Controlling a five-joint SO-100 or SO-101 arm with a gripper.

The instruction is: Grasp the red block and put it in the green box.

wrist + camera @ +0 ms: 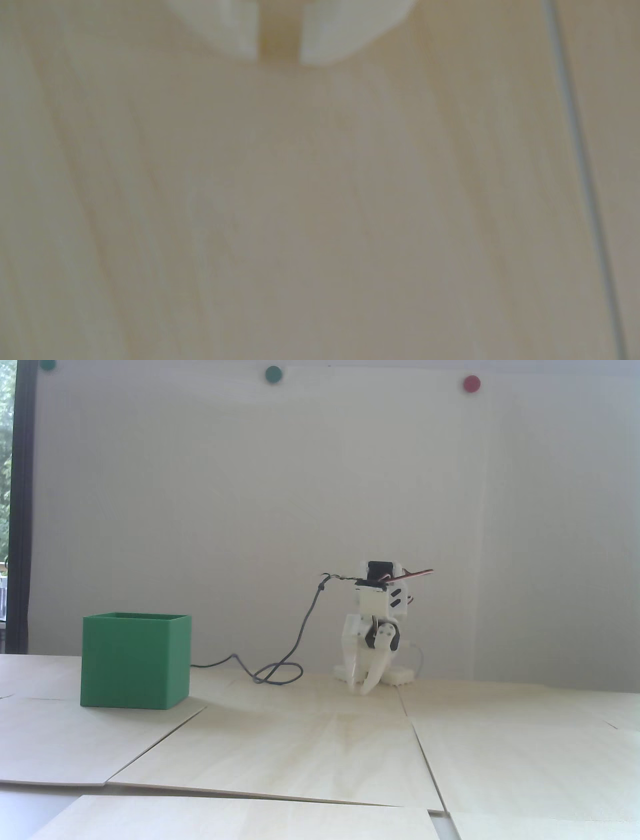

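Note:
The green box [135, 660] stands open-topped on the wooden boards at the left of the fixed view. No red block shows in either view. The white arm is folded low at the back centre, and its gripper [362, 691] points down with the tips at the table surface, well to the right of the box. In the wrist view the gripper [278, 59] enters from the top edge; its two white fingertips [225, 31] stand parallel with only a narrow slit between them. Nothing is held, and only bare wood lies below.
A grey cable [280, 670] loops on the table between the box and the arm. The table is made of light wooden boards [320, 740] with seams; one seam [581, 173] runs down the right of the wrist view. Round magnets, one red [471, 383], sit high on the wall.

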